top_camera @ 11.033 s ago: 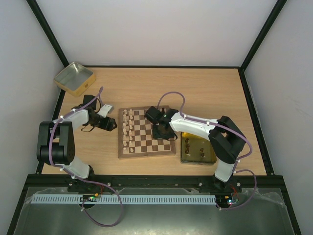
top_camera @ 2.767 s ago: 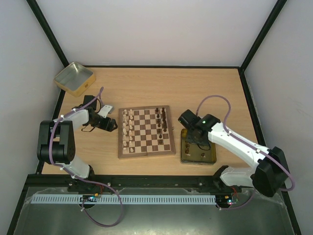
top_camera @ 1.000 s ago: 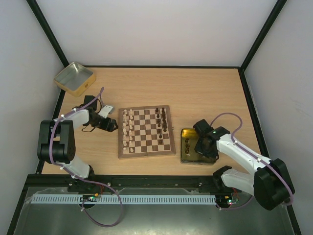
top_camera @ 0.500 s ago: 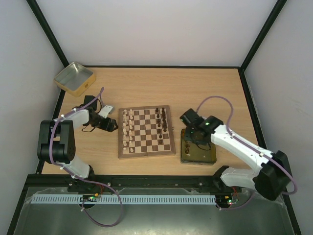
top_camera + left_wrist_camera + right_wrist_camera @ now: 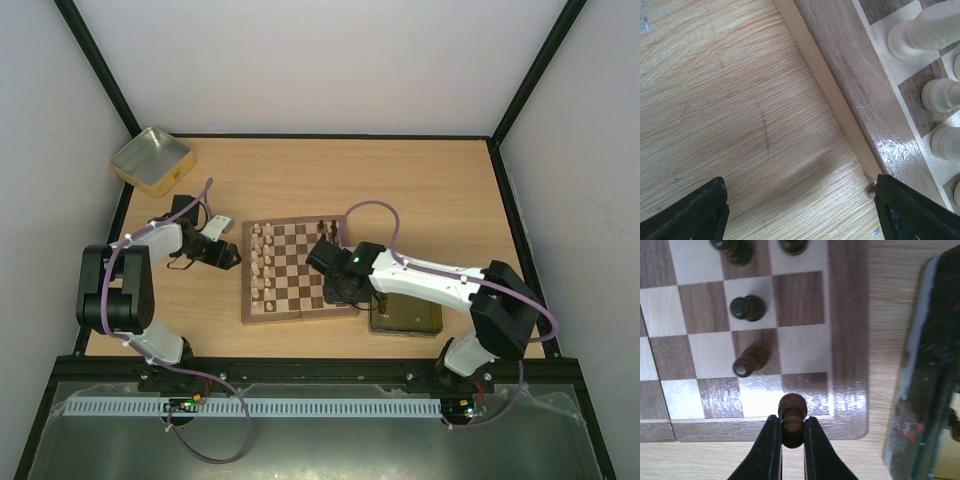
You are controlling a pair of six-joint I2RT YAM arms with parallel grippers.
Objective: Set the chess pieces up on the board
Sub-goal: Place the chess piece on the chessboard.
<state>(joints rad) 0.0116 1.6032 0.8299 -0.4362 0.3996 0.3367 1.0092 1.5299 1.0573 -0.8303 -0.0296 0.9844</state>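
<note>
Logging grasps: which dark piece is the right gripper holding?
The dark pawn clamped in the right gripper over the board rim; the other pawns stand free.

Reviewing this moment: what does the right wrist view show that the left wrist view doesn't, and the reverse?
Only the right wrist view: the right claw shut on a dark piece at a corner of the board, other dark pieces standing on squares, and the gold tin beside the board. Only the left wrist view: the left claw, open with nothing between its fingers, and cream pieces on their squares. Both: the board's rim and the wooden table.
</note>
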